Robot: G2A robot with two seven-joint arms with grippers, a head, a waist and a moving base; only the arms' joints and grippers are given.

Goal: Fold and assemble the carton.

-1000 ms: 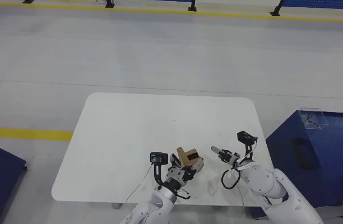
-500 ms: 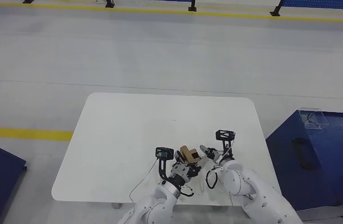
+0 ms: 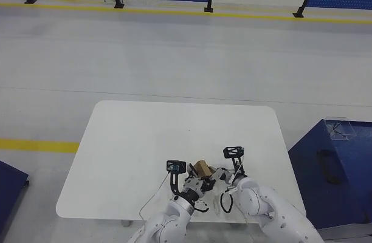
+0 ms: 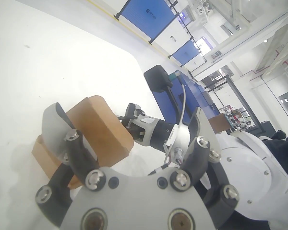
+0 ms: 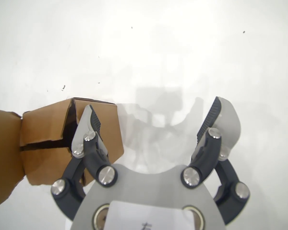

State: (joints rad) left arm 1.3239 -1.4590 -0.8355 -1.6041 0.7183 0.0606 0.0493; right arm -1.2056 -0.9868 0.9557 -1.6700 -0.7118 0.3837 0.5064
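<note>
A small brown carton (image 3: 202,166) lies on the white table (image 3: 143,133) near its front edge. In the left wrist view the carton (image 4: 98,130) has a rounded flap raised, and one finger (image 4: 55,120) of my left gripper (image 4: 127,110) rests against it; this gripper is open and wide. My left gripper (image 3: 194,181) sits just in front of the carton. My right gripper (image 3: 217,175) is at the carton's right side, also open. In the right wrist view, one finger (image 5: 90,120) of my right gripper (image 5: 153,104) overlaps the carton's (image 5: 45,130) end, where flaps meet with a dark gap.
A blue cabinet (image 3: 338,164) stands just off the table's right side, and a dark blue block (image 3: 3,182) off its left. The table's front edge lies close behind both grippers. The far and left parts of the tabletop are bare.
My right arm has swung left and come up against the carton. The carton has tipped or turned a little but stayed in about the same place, with my left gripper staying beside it.
</note>
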